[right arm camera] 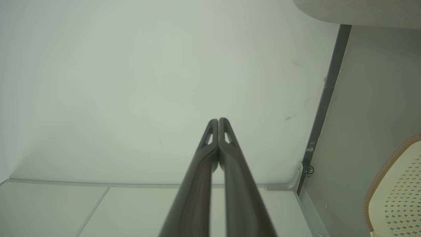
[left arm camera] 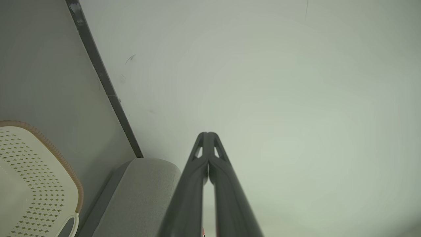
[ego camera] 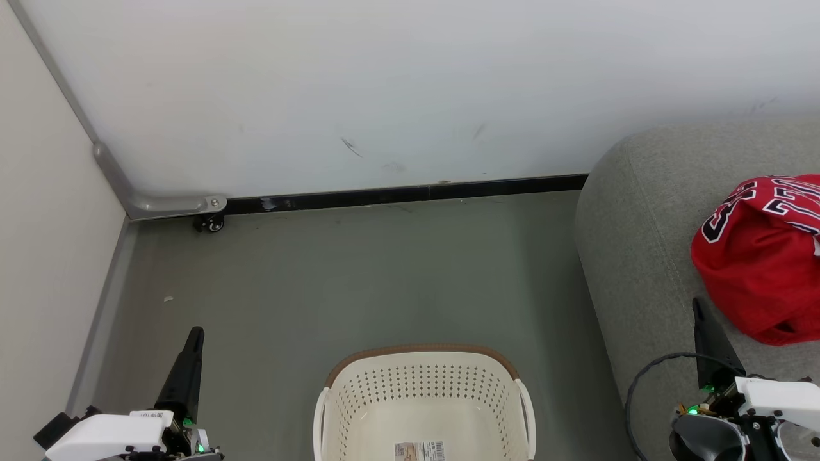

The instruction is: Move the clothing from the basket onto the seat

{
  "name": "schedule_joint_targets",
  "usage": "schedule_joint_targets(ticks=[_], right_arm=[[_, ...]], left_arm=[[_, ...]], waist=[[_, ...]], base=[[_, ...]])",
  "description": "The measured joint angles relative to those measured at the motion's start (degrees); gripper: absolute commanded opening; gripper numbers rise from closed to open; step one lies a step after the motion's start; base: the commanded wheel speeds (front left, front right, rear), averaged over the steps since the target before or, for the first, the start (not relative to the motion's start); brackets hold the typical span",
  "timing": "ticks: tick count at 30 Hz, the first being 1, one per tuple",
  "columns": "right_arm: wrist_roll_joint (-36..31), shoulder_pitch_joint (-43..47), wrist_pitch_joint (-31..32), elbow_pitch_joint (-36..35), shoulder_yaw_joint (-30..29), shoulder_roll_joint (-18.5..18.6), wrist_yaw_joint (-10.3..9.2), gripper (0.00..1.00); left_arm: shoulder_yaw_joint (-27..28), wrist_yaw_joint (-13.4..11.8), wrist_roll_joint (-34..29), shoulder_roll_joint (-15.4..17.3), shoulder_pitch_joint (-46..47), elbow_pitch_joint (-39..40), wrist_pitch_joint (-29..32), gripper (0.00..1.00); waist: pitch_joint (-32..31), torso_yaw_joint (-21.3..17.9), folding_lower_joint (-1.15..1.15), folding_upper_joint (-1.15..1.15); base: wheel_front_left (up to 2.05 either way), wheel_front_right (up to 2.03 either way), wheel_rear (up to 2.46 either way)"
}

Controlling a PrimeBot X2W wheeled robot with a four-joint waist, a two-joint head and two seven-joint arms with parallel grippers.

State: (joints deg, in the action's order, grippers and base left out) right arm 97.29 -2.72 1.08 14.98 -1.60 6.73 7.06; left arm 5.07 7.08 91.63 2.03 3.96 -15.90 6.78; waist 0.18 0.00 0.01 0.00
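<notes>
Clothing (ego camera: 762, 269): red, crumpled, on grey fabric seat (ego camera: 634, 256); basket (ego camera: 423, 384): perforated cream plastic

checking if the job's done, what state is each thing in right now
basket: upright on the floor, no clothes in the part that shows
red jersey: crumpled in a heap
seat: red jersey lying on it
left gripper: shut, holding nothing
right gripper: shut, holding nothing

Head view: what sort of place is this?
Likely a lab mock-up of a home corner: a white partition on a caster, a grey seat with red clothing, a laundry basket.
</notes>
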Motion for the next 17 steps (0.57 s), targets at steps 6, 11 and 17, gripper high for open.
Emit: schedule_joint_targets(ticks=[6,11,17], right_arm=[[0.0,0.0,0.0,0.0,0.0,0.0,0.0,0.0],[0.0,0.0,0.0,0.0,-0.1,-0.1,0.0,0.0],[0.0,0.0,0.0,0.0,-0.1,-0.1,0.0,0.0]], left_arm=[[0.0,0.0,0.0,0.0,0.0,0.0,0.0,0.0],[0.0,0.0,0.0,0.0,0.0,0.0,0.0,0.0],[0.0,0.0,0.0,0.0,0.0,0.0,0.0,0.0]], waist=[[0.0,0.0,0.0,0.0],[0.0,0.0,0.0,0.0],[0.0,0.0,0.0,0.0]], base=[[0.0,0.0,0.0],[0.0,0.0,0.0],[0.0,0.0,0.0]])
